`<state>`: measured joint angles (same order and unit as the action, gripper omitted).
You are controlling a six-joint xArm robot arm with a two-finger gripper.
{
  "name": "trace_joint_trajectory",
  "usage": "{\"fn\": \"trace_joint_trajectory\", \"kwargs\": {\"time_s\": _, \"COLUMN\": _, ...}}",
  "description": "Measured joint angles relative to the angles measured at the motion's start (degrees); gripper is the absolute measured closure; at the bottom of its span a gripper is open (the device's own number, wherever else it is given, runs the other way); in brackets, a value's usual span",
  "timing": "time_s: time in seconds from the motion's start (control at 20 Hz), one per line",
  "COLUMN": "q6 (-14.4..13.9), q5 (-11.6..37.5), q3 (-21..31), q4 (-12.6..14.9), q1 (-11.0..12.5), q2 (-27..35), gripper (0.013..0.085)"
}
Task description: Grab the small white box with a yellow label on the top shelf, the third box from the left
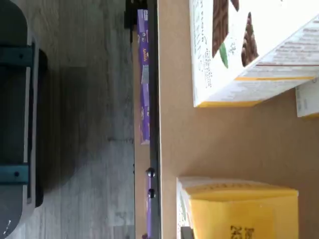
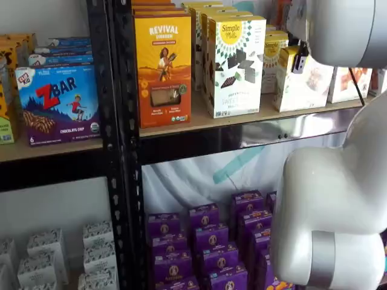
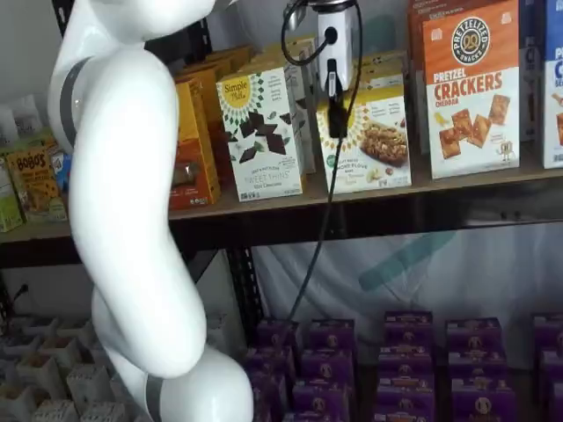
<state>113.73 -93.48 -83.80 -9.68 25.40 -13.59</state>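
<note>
White arm (image 3: pixel 123 220) foremost, hand (image 3: pixel 337 110) pinching small white box (image 3: pixel 369 145), yellow sunburst label, brownish food picture.

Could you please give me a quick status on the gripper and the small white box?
Gripper shut on the small white box, gripping its upper front. Box standing on the top shelf, not lifted. Cracker carton close beside it; nothing else blocking.

Purple boxes (image 2: pixel 210 241) below; pretzel crackers carton (image 3: pixel 471 88).

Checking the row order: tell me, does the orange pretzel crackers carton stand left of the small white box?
No, in a shelf view the pretzel crackers carton stands to the right of the small white box.
</note>
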Motion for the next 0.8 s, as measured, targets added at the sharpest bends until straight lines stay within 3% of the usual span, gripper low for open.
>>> {"fn": "trace_joint_trajectory", "kwargs": {"time_s": 0.8, "q6": 0.80, "q5": -7.84, "q3": 2.63, "q4": 1.33, "q1": 1.16, "q2": -5.23, "gripper": 0.0690}}
